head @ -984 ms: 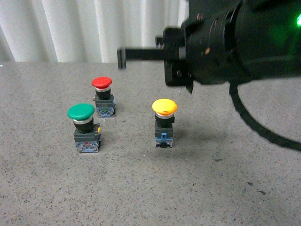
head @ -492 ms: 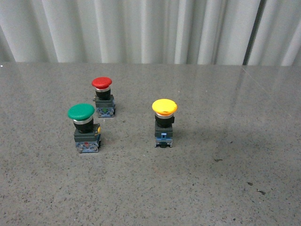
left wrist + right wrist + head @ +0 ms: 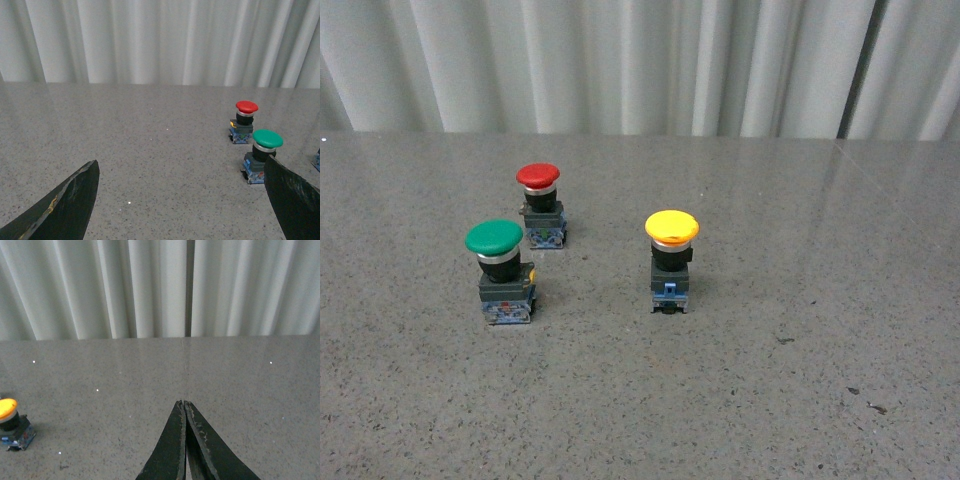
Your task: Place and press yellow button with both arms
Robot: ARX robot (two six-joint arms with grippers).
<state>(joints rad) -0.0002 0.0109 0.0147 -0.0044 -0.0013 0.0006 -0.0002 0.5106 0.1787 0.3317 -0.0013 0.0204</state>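
The left gripper [image 3: 180, 200] is showing 2 dark fingers [image 3: 65, 207] spread wide apart w/ nothing between them but bare table [image 3: 150, 165]; the right gripper [image 3: 184, 407] is holding its 2 fingers [image 3: 172, 445] pressed together tip to tip, pinching nothing. Neither arm is appearing in the front view. In the left wrist view, 2 buttons are standing ahead of the spread jaws: the green button [image 3: 265, 150], just beside one finger, and the red button [image 3: 245, 120] near it, further back. In the right wrist view, 1 button is showing, the yellow button [image 3: 10, 425], sitting well apart from the closed tips at the frame's edge. In the front view, 3 buttons are standing upright on the grey speckled table: 1 yellow button [image 3: 671, 260] near the middle, 1 green button [image 3: 501, 268] off to its left, and 1 red button [image 3: 540, 203] behind the green one, nearer the white curtain [image 3: 620, 60]. All 3 are standing apart, none touching.
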